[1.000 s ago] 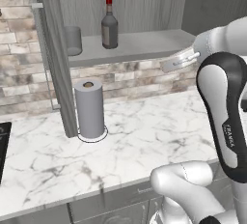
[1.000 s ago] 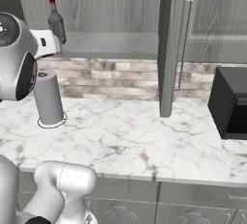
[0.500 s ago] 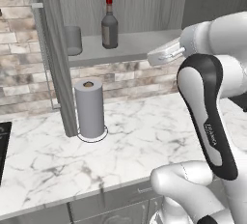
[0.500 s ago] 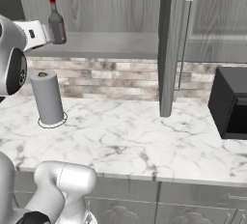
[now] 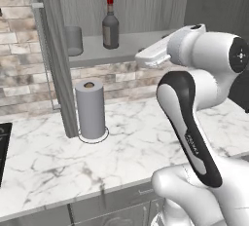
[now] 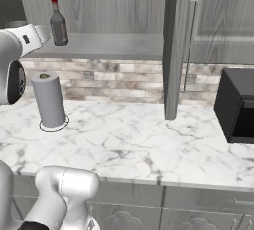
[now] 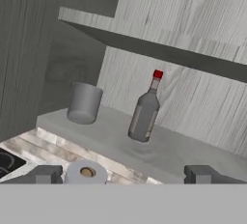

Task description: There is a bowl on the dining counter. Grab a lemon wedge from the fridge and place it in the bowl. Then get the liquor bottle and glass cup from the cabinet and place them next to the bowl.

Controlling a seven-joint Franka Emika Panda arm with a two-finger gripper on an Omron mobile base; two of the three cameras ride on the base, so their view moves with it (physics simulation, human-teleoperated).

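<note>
My gripper (image 7: pixel 123 175) hangs in the air in front of the open wall cabinet, jaws spread wide with nothing between them; in the hand view my two dark fingertips (image 7: pixel 44 174) stand far apart at the bottom edge.

Ahead of me, on the cabinet's lower shelf (image 7: pixel 166 153), stands the liquor bottle (image 7: pixel 144 111), upright, with a red cap and a dark glass body. To its left on the same shelf, well apart from it, sits the glass cup (image 7: pixel 84 103), a grey tumbler, also upright. I touch neither of them.

From the left base view the liquor bottle (image 5: pixel 111 24) stands near the middle of the shelf and the glass cup (image 5: pixel 73 40) is partly tucked behind the edge of the open cabinet door (image 5: pixel 54 57). My white forearm (image 5: pixel 160 52) reaches in toward the shelf from the right, level with the shelf front.

Below the shelf, on the marble counter (image 5: pixel 126 142), a paper towel roll (image 5: pixel 90 109) stands upright on its holder, near the brick backsplash (image 5: pixel 19 86). In the right base view a black microwave (image 6: pixel 239 106) sits at the far right of the counter.
</note>
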